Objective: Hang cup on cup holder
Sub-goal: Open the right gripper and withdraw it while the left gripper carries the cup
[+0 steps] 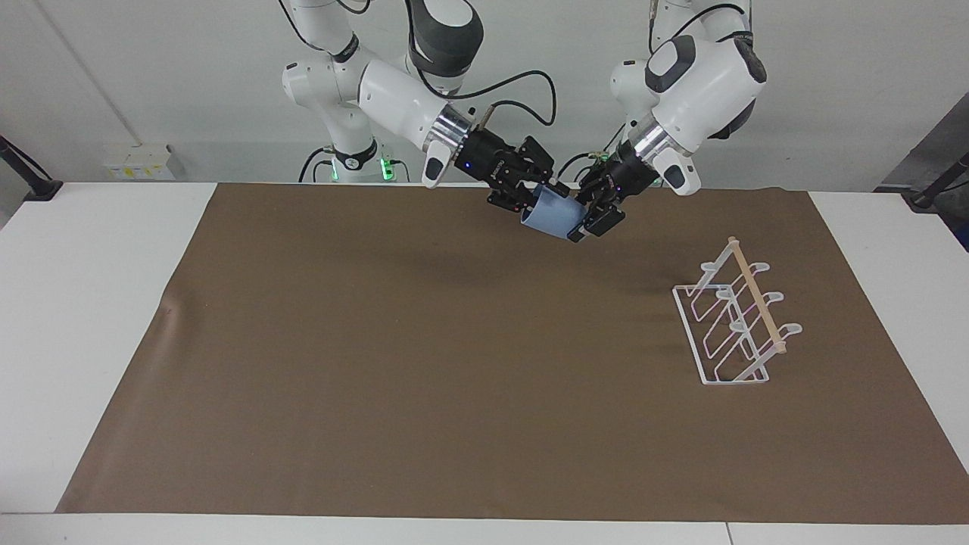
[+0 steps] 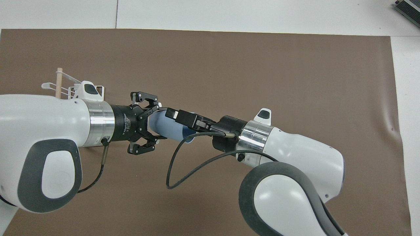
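Observation:
The light-blue cup (image 1: 553, 217) hangs in the air on its side between my two grippers, over the brown mat near the robots' edge. My right gripper (image 1: 543, 195) is opening at its rim end, one finger lying over the cup in the overhead view (image 2: 179, 118). My left gripper (image 1: 589, 221) has its fingers closed around the cup's base end; it also shows in the overhead view (image 2: 157, 124), next to the cup (image 2: 164, 127). The white wire cup holder (image 1: 733, 322) with its wooden rod stands toward the left arm's end, mostly hidden under my left arm in the overhead view (image 2: 59, 82).
A brown mat (image 1: 424, 363) covers most of the white table (image 1: 91, 318). A black cable (image 2: 170, 170) loops from my right wrist under the cup.

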